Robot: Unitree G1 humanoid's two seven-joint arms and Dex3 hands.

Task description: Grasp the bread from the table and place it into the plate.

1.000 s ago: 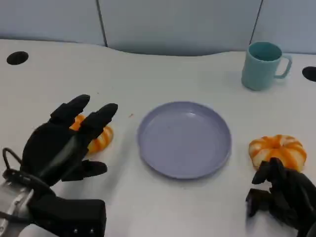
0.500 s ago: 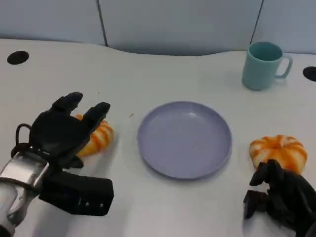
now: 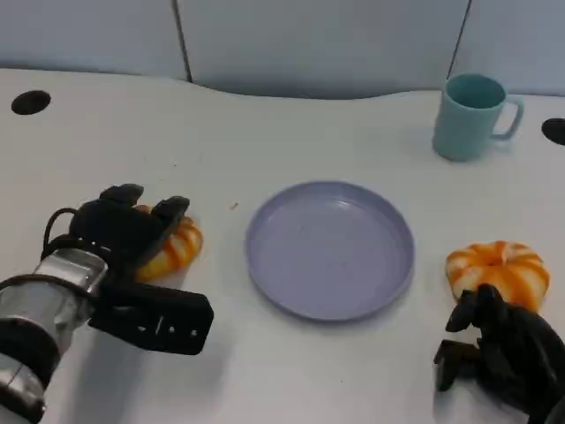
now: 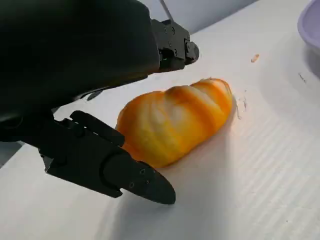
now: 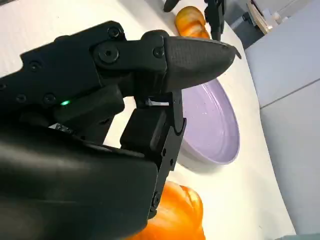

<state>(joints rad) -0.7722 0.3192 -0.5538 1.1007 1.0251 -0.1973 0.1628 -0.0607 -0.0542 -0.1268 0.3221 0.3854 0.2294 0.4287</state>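
Right now the left hand (image 3: 119, 231) is draped over the elongated orange-and-cream glazed bread loaf (image 3: 173, 247), which lies on the white table (image 3: 265, 371) well short of the round lavender plate (image 3: 329, 248). In the left wrist view the black fingers (image 4: 125, 172) stand apart, one low beside the near flank of the loaf (image 4: 172, 122) and others arched above its far side; they bracket it, but whether any pad presses the crust cannot be told. Beyond the fingertips, past the loaf's rounded end, lies the plate's edge (image 4: 311, 25).

By its look the loaf is light and soft: a glossy crust with ridged segments that should dent under a hard squeeze and may slide a little against smooth pads. The best hold is probably across its thick middle, thumb under one long flank and the others over the opposite one, closing gently so the crust does not crush.

The right hand (image 3: 499, 352) rests low with its fingers curled in on nothing, just short of a second, round orange pumpkin-shaped bun (image 3: 497, 269). A teal ceramic mug (image 3: 470, 117) stands far beyond the plate.
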